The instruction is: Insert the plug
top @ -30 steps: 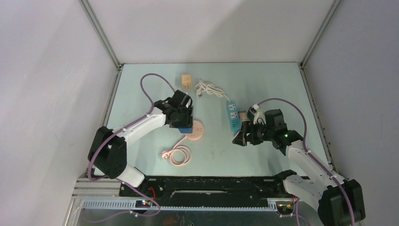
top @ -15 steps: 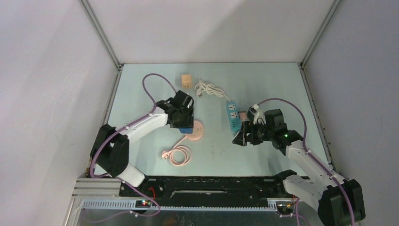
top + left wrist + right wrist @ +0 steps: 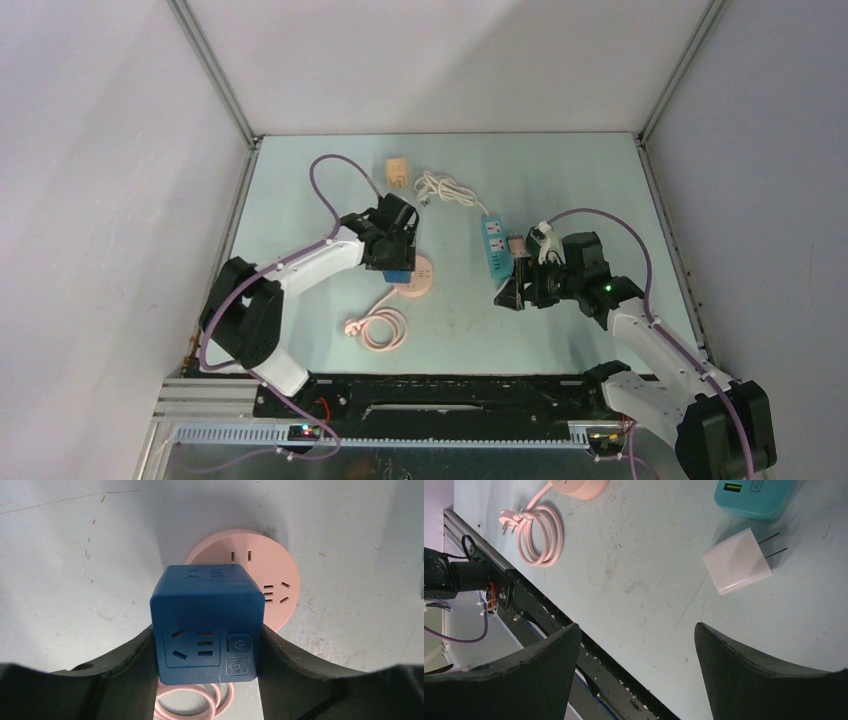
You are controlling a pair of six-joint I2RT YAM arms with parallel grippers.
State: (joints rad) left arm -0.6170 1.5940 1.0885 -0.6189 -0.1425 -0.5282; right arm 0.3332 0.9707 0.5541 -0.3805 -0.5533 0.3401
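Note:
My left gripper (image 3: 396, 262) is shut on a blue cube plug (image 3: 207, 622), gripping its two sides. The cube (image 3: 398, 272) hangs over the left part of a round pink socket (image 3: 270, 575) lying on the table (image 3: 300, 200). The cube's underside and any pins are hidden. In the top view the pink socket (image 3: 421, 279) sits just right of the cube. My right gripper (image 3: 636, 630) is open and empty above the table. It hovers near a white charger (image 3: 737, 561) with two pins.
The pink socket's coiled cable (image 3: 380, 330) lies toward the near edge. A teal power strip (image 3: 492, 245) sits at centre right, with a white cable (image 3: 445, 190) and a tan adapter (image 3: 397, 172) behind. The black front rail (image 3: 574, 650) runs along the table's near edge.
The left arm has swung slightly, carrying the blue cube a little right toward the pink socket. The right arm has not moved.

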